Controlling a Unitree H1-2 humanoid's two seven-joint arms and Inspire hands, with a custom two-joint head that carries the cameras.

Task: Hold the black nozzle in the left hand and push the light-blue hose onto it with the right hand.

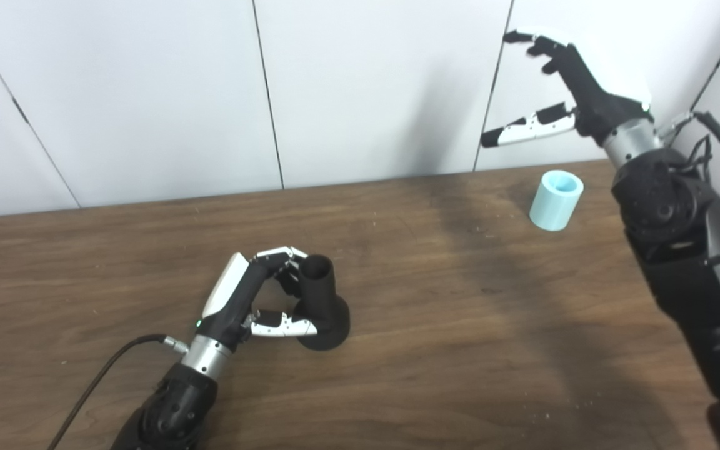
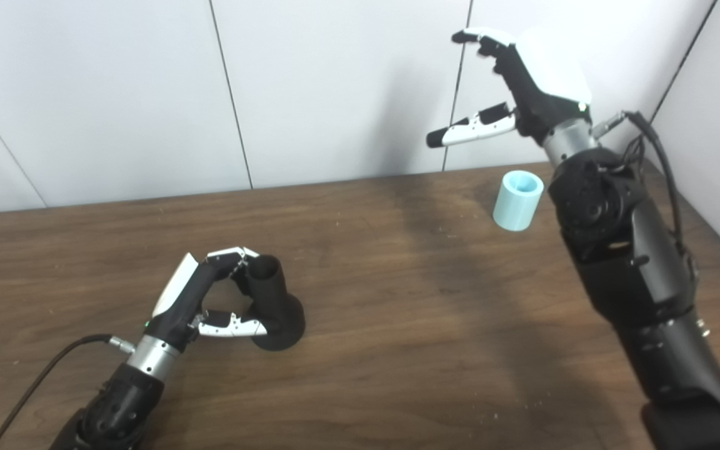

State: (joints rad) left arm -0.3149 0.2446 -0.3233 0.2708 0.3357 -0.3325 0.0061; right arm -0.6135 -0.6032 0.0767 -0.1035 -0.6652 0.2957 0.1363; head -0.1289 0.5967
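Note:
The black nozzle (image 1: 322, 306) stands upright on its wide base at the near left of the wooden table (image 1: 435, 325). My left hand (image 1: 259, 294) is shut on it, fingers round the neck and thumb against the base. The light-blue hose (image 1: 556, 200), a short open tube, stands upright at the far right of the table. My right hand (image 1: 560, 87) is open and empty, raised above and just behind the hose, fingers spread in front of the wall.
A white panelled wall (image 1: 347, 87) runs along the table's far edge. My right forearm (image 1: 685, 237) stands tall just right of the hose. A black cable (image 1: 94, 381) trails from my left wrist to the near edge.

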